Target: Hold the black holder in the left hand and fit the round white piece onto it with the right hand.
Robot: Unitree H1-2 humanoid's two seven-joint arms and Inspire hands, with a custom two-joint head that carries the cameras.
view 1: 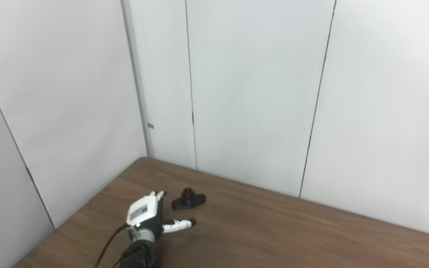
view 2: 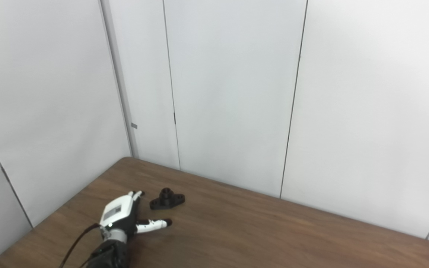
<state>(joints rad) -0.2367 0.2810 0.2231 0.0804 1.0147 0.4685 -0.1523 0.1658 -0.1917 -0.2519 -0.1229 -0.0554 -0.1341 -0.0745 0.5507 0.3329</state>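
A small black holder (view 1: pixel 188 199) with a raised round hub and two flat ears lies on the brown table (view 1: pixel 274 230) near its far left corner. My left hand (view 1: pixel 149 216) is just short of it on the near-left side, palm down, fingers stretched toward it and thumb spread to the right. The hand is open and holds nothing; a small gap shows between its fingertips (view 1: pixel 160 193) and the holder. The same pair appears in the right eye view, holder (view 2: pixel 167 199) and left hand (view 2: pixel 123 217). No round white piece is in sight. My right hand is out of frame.
White wall panels (view 1: pixel 237 93) close in the table at the back and on the left, right behind the holder. The table's left edge (view 1: pixel 84 208) runs diagonally close to my left arm. Bare wood stretches to the right of the holder.
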